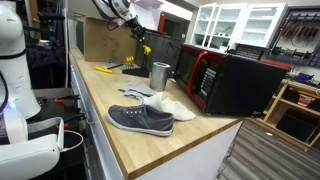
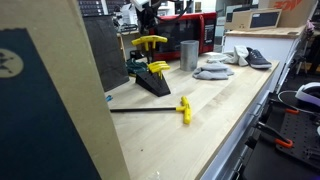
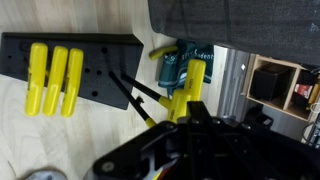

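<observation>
The gripper enters from the bottom edge of the wrist view as a dark, blurred mass. Its jaws are shut on nothing, next to a yellow T-handle key, whose yellow grip runs straight up beside them. Blur hides how narrow the gap is, but the key is not pinched there. Two thin black shafts slant away just left of it, and a small teal object sits at its far end; what that object is cannot be told.

In both exterior views the gripper hangs above the far end of the table. The key stands with its shaft in a black rack. In the wrist view this rack lies at the upper left, with three yellow handles side by side in it.

A second, loose key lies flat on the table, well apart from the rack, its long black shaft pointing away from its yellow handle. A metal cup stands upright near the rack. Beyond the cup lie a white cloth and a grey shoe close together. A black and red microwave stands beside the cup at the back of the table.
</observation>
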